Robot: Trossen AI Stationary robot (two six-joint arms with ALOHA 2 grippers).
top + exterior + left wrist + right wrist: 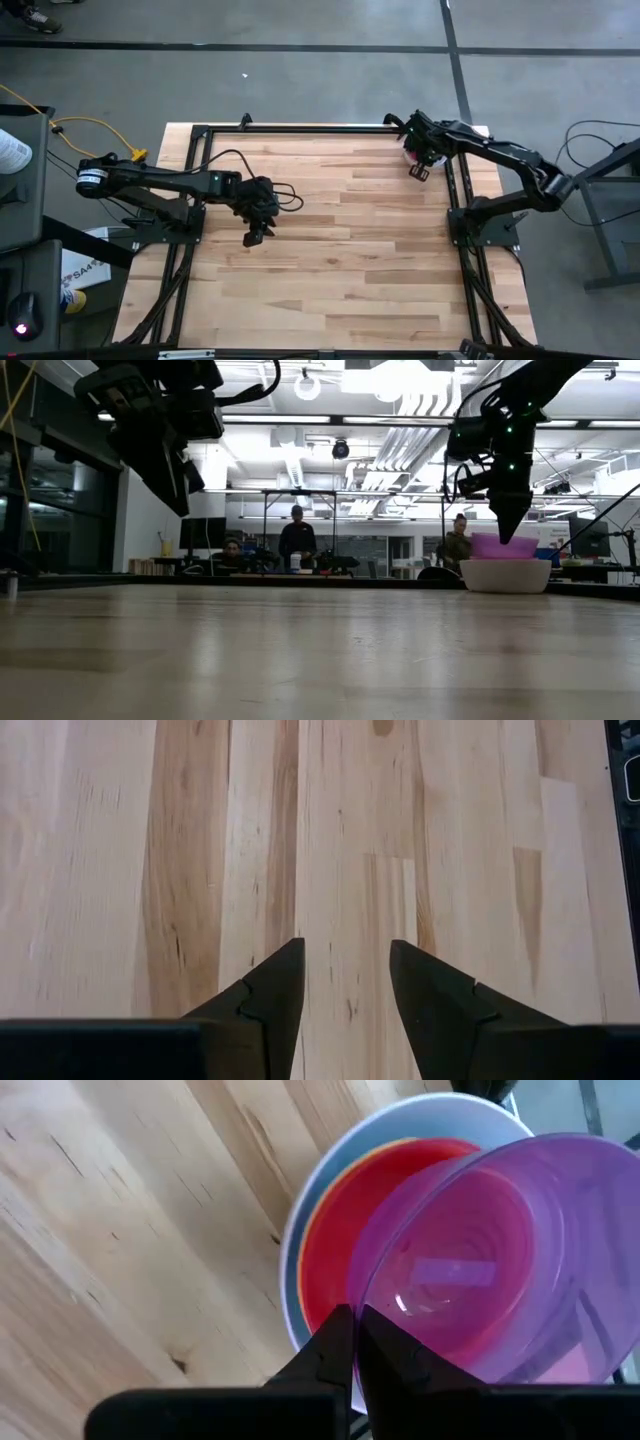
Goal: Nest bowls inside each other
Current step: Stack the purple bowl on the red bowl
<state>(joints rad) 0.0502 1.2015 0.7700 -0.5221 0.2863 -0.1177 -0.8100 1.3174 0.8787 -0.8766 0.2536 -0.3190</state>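
The left end effector (257, 236) is hanging partly open over the bare middle of the worktop (340, 270). Farther back, the right end effector (352, 1342) is pinching the purple bowl (500, 1260), tilted in the stacked bowls (505, 574) at the far right corner.

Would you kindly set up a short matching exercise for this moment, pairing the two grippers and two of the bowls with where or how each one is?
Things:
1. left gripper
2. right gripper
3. purple bowl
4. red bowl

States:
A. tilted, its rim pinched between dark fingers
B. open above bare wood, holding nothing
C. lying in the stack, under the tilted bowl
D. shut at the table's far right corner

Pairs: 1-B, 2-D, 3-A, 4-C
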